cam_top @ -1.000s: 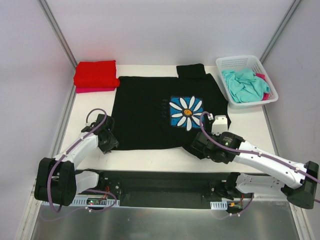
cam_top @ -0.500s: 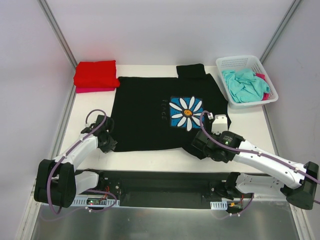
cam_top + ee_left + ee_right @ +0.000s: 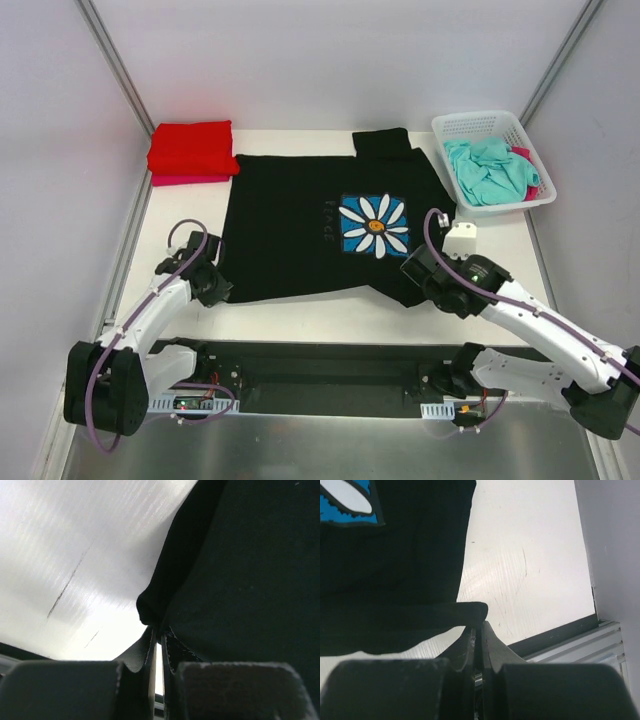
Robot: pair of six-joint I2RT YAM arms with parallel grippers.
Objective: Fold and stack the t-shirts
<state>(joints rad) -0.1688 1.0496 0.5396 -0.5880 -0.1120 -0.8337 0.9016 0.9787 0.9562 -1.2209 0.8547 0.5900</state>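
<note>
The black t-shirt [image 3: 300, 225] with a white daisy on a blue square [image 3: 373, 225] lies spread face up in the middle of the table. My left gripper [image 3: 213, 286] is shut on its near left hem corner, where the cloth [image 3: 240, 555] bunches at my fingertips [image 3: 159, 630]. My right gripper [image 3: 422, 272] is shut on the near right corner, and a fold of black cloth [image 3: 395, 570] sits across its tips [image 3: 479, 625]. A folded red t-shirt [image 3: 192, 147] rests on a pink one [image 3: 190, 180] at the back left. A teal t-shirt [image 3: 488, 170] fills the basket.
The white mesh basket [image 3: 480, 120] stands at the back right, a bit of pink cloth [image 3: 524, 154] beside the teal one. Side walls close in the table on the left and right. A black rail [image 3: 330, 365] runs along the near edge.
My left gripper closed on the shirt's near left corner. My right gripper moved right and slightly away with the near right corner, pulling that hem sideways.
</note>
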